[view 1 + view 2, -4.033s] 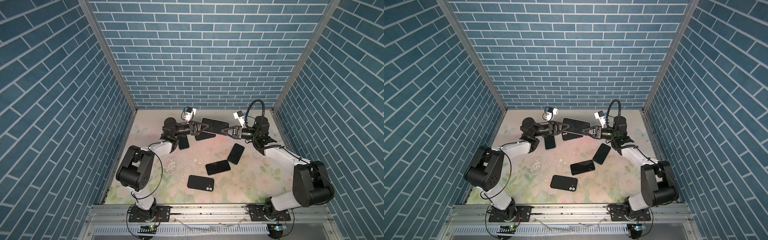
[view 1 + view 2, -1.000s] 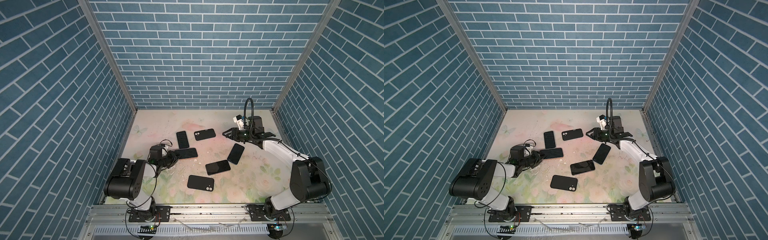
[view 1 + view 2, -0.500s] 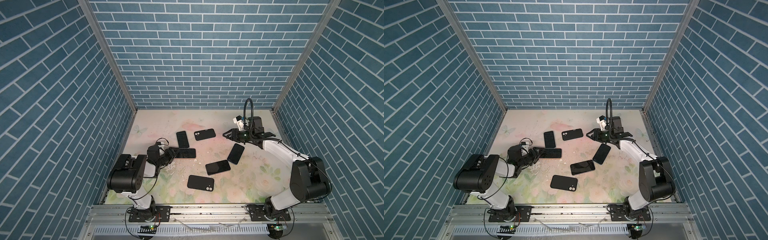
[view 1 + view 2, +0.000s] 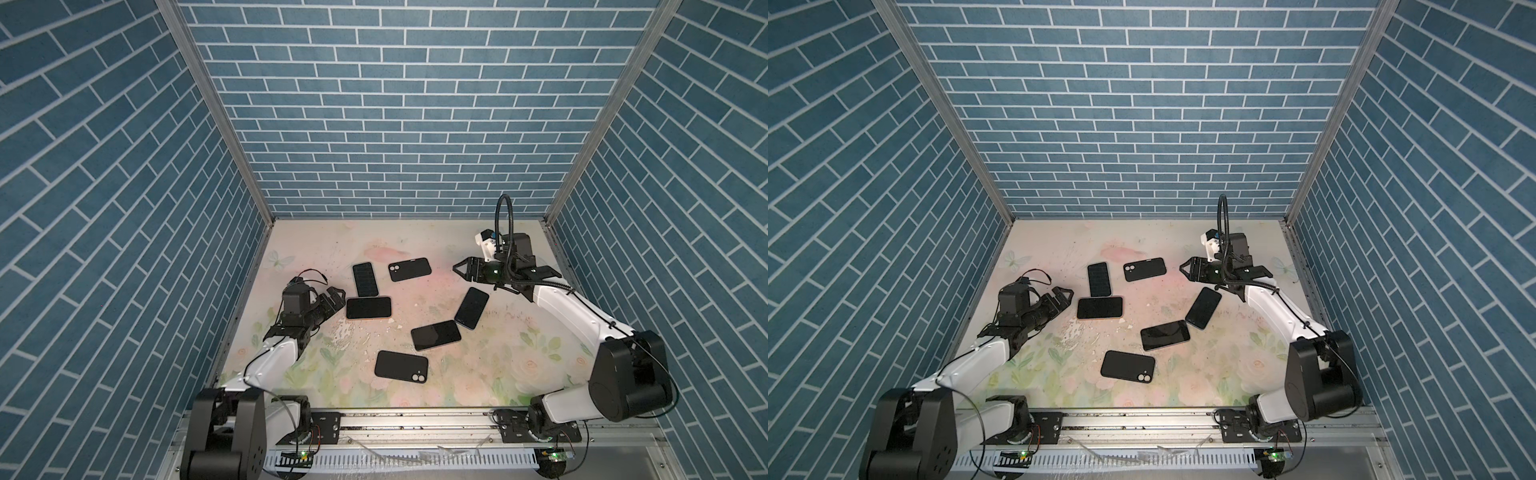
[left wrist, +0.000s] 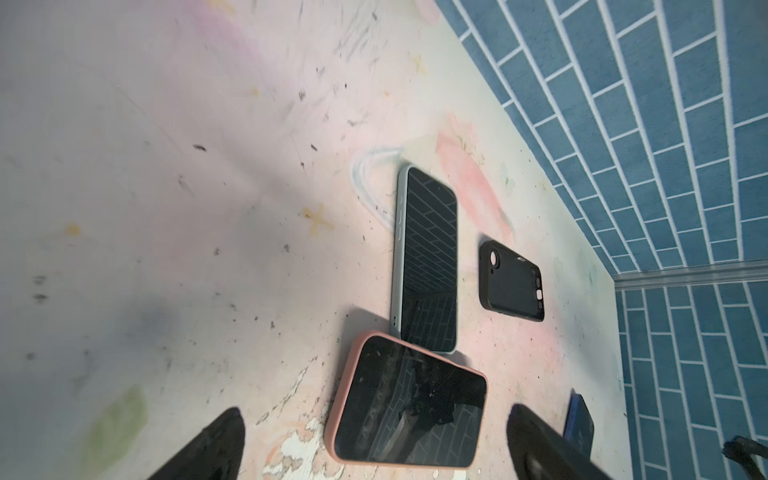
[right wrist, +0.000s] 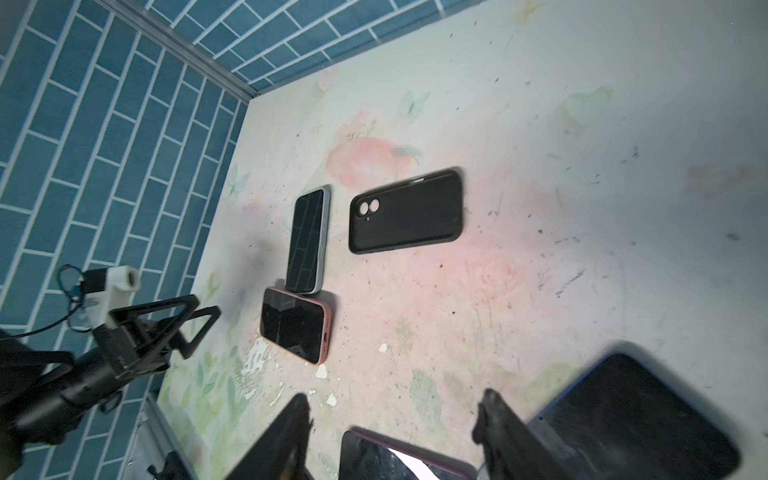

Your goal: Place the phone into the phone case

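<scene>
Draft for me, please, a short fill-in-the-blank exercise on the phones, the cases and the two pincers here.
1. The left pincer stands ___ beside the pink-cased phone.
2. The pink-cased phone lies screen ___.
3. The right pincer holds ___.
4. Counting phones and cases together, ___ items lie on the table.
Missing words: open; up; nothing; six.

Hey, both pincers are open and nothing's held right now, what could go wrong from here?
1. The pink-cased phone lies touching the end of the grey-cased phone, so the open left pincer, just beside it, could shove both if it closes in.
2. The blue-edged phone and the dark-rimmed phone lie close below the open right pincer; a descent might clip an edge.
</scene>
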`<state>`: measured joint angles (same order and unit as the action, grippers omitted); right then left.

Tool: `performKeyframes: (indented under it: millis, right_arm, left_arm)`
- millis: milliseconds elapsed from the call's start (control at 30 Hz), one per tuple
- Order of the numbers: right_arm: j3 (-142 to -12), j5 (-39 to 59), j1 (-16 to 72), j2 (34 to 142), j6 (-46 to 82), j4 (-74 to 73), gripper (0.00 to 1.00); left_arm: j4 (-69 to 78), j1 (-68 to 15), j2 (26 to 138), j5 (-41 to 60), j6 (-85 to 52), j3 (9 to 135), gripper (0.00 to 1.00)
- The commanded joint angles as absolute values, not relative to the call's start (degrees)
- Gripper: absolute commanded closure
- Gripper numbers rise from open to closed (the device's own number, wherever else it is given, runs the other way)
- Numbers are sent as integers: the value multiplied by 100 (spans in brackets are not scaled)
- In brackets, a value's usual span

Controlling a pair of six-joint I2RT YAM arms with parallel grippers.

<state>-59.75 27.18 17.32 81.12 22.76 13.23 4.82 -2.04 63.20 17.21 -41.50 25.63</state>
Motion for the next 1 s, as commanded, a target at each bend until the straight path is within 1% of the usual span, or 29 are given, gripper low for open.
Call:
performKeyframes:
  millis: [0,67,100,133,233,367,433,500,600,733,800,967]
  right_arm:
    - [-5944,1874,1642,7610,2026,1375,22]
    - [-5821,1522,1581,7366,2110,1279,10]
    - [-5739,1292,1542,7234,2169,1222,2]
    - [-5645,1059,1488,7105,2253,1172,1]
    - [-5318,766,1328,6756,2490,974,1]
    - [-4910,892,1198,6335,2834,790,1]
    - [-4749,1309,1169,6191,2892,688,2]
    - [-4742,1758,1172,6168,2900,696,6]
    - [-4831,2413,1170,6337,2930,783,12]
    - [-5034,3222,1223,6882,2971,881,24]
    - [-5140,3408,1313,7199,2945,895,27]
    - [-5458,3633,1604,7976,2900,707,28]
  left_arm:
    - [-449,-184,5896,1509,-3745,2849,0]
    - [-598,-193,5696,1621,-3641,3001,1]
    - [-607,-210,5625,1738,-3574,3081,0]
    - [-653,-219,5578,1853,-3521,3165,0]
    - [-717,-291,5588,2232,-3377,3428,0]
    - [-888,-645,5689,2447,-3141,3712,0]
    - [-1110,-893,5805,2350,-3032,3829,0]
    - [-1199,-1045,5949,2252,-3110,3867,1]
    - [-1203,-1184,6272,2094,-3260,3874,1]
    - [-1307,-1253,6879,1867,-3299,3975,2]
    - [-1250,-1278,7178,1703,-3223,4199,3]
    - [-793,-1392,7820,819,-3067,4395,3]
